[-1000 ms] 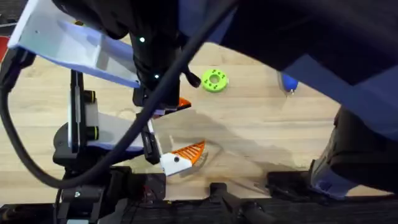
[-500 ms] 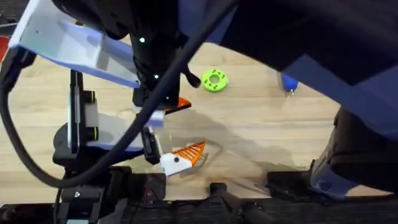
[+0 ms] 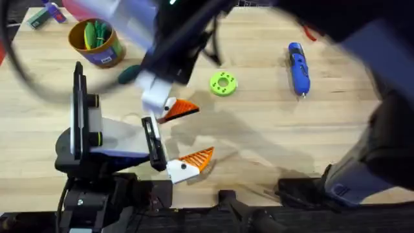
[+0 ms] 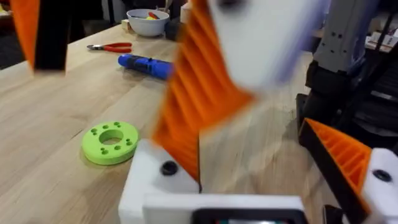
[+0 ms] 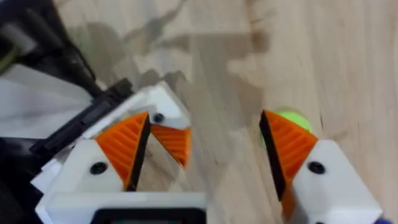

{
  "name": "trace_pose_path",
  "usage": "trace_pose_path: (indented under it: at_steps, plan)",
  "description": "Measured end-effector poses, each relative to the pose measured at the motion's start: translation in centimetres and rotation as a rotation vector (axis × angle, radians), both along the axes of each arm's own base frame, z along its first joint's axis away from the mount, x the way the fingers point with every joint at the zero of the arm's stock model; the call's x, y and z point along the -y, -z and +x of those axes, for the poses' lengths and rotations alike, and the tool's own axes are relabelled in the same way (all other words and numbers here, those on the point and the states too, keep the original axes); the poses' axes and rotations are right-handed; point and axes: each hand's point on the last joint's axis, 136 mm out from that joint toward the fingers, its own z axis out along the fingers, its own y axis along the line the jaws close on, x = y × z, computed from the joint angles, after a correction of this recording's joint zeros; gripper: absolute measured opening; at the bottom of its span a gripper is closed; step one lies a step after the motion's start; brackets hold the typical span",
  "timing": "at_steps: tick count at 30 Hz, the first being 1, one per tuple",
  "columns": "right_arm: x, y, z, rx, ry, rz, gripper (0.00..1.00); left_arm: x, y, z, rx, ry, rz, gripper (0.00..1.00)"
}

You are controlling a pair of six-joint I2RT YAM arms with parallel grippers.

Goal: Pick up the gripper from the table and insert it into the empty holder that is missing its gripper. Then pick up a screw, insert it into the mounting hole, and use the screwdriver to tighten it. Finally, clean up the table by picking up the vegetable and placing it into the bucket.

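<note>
From overhead, the vegetable [image 3: 129, 74] was seen lying on the table [image 3: 259, 142] just beside the bucket [image 3: 105, 53], with the screwdriver [image 3: 298, 65] well apart at the far right. Both fingers on the stand [image 3: 97, 139] appeared to carry orange tips, so the screw work was judged the next step.

In the left wrist view, the left end effector [image 4: 252, 146] was shown spread wide, holding nothing that could be made out (a blurred orange tip crossed close in front).

In the right wrist view, the right end effector [image 5: 205, 124] was likewise parted and empty, above the stand.

The vegetable would best be approached by the left arm, clasped across its narrow middle, lifted clear of the rim, and released only once centred over the bucket.
</note>
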Motion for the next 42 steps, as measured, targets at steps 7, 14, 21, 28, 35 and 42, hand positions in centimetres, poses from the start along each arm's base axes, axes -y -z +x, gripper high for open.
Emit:
trace_pose_path:
  at_steps: [7,14,21,28,35,42]
  plan:
    - [5.9,-4.0,5.1,0.026,0.352,0.158,0.994,0.0,0.0,0.0,0.000,0.000,0.000,0.986]
    - [13.8,-1.0,5.8,-0.028,0.629,0.161,0.994,0.0,0.0,0.0,0.000,0.000,0.000,0.986]
    - [24.4,1.2,4.4,-0.054,0.949,0.150,0.994,0.0,0.0,0.0,0.000,0.000,0.000,0.987]
    - [32.0,3.1,4.0,-0.058,1.215,0.135,0.994,0.0,0.0,0.0,0.000,0.000,0.000,0.987]
    - [35.7,3.3,4.7,-0.046,1.345,0.134,0.994,0.0,0.0,0.0,0.000,0.000,0.000,0.986]
    - [36.6,3.8,5.0,-0.054,1.378,0.124,0.993,0.0,0.0,0.0,0.000,0.000,0.000,0.987]
